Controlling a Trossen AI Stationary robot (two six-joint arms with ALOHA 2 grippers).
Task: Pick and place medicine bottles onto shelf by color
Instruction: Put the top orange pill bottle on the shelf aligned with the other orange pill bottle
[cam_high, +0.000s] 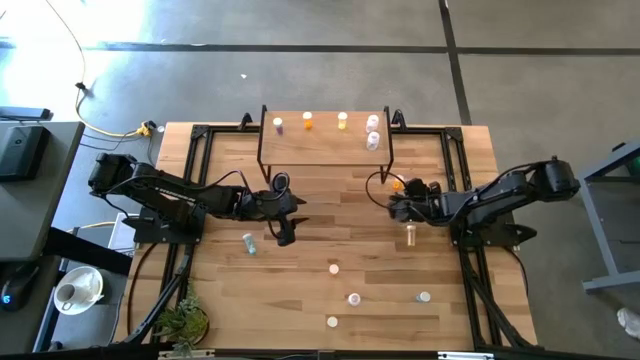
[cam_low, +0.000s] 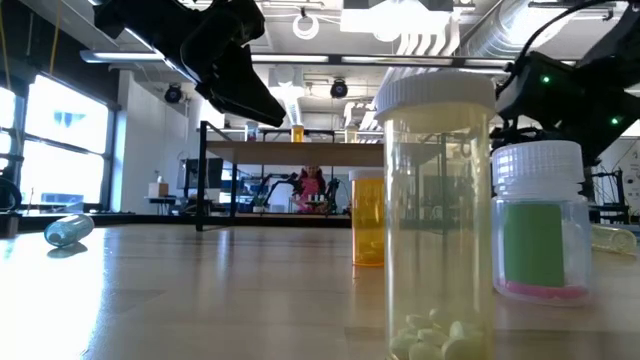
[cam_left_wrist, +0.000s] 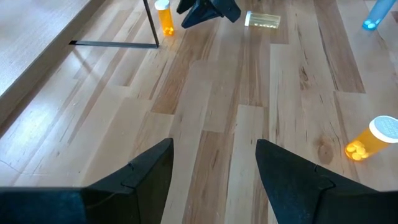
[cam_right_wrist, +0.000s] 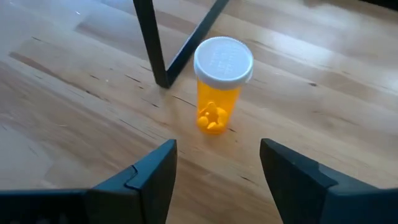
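So far five bottles (cam_high: 307, 121) stand on the shelf (cam_high: 320, 150); some seven wait on the worktop (cam_high: 230, 300), mostly toward six o'clock. Both grippers, left (cam_high: 284, 232) and right (cam_high: 397, 207), hover wide-jawed and empty, an orange bottle (cam_right_wrist: 217, 93) upright just ahead of the right.

Bright even daylight, window glare in the low view, soft shadows.
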